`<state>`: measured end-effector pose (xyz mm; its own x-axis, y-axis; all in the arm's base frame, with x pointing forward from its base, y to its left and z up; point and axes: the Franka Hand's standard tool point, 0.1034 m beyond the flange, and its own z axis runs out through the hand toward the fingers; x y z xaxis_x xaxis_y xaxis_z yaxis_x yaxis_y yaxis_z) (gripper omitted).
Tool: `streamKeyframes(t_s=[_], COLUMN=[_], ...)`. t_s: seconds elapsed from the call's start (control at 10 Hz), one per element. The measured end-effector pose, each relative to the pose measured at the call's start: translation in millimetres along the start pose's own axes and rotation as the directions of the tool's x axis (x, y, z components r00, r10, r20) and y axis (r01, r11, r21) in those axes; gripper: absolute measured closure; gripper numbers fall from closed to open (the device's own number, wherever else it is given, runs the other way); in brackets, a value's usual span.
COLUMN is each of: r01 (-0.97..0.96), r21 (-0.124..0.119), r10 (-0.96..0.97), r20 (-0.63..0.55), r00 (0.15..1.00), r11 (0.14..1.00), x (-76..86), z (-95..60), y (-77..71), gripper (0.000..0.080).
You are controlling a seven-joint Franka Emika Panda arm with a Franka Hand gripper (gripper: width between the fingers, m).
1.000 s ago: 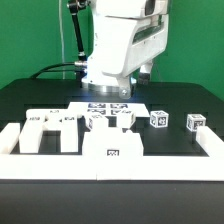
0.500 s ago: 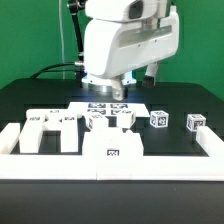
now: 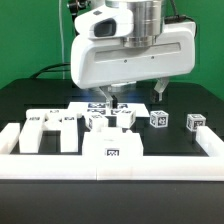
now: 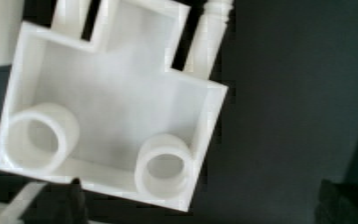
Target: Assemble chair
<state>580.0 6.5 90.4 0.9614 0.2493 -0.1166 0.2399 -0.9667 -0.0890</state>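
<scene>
Several white chair parts with marker tags lie on the black table: two blocky pieces (image 3: 35, 126) (image 3: 68, 124) at the exterior view's left, a panel piece (image 3: 112, 118) in the middle, and two small cubes (image 3: 159, 119) (image 3: 195, 122) at the right. My large white gripper (image 3: 133, 97) hangs above the middle parts, jaws wide apart and empty. In the wrist view a white panel (image 4: 114, 110) with two round holes lies flat below, near one dark finger (image 4: 48, 200). The gripper (image 4: 208, 205) holds nothing there. The panel's far end runs out of view.
A white U-shaped fence (image 3: 112, 156) borders the table's front and sides. The marker board (image 3: 100, 105) lies behind the parts, partly hidden by the gripper. A cable (image 3: 62, 68) runs at the back left. A green wall stands behind.
The gripper has come down and forward, filling more of the exterior view. Its two fingers now show above the middle parts. The parts have not moved.
</scene>
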Motion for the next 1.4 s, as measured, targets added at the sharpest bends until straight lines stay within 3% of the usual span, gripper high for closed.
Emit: streamKeyframes(t_s=[0.3,0.6,1.1,1.4], r01=[-0.196,-0.164,-0.162,-0.171], r21=[0.000,-0.015,-0.014,-0.011], r10=[0.196,0.161,0.159,0.169], r20=[-0.024,-0.124,-0.118,-0.107], r00=[0.980,0.979,0.980,0.980], r11=[0.981,0.986,0.987,0.985], x=[5.3,18.1,17.2,10.4], z=[4.3,18.7,24.1,51.5], y=[-1.4,6.2,5.8,4.4], gripper=[0.0150,0.0150,0.0150,0.0150])
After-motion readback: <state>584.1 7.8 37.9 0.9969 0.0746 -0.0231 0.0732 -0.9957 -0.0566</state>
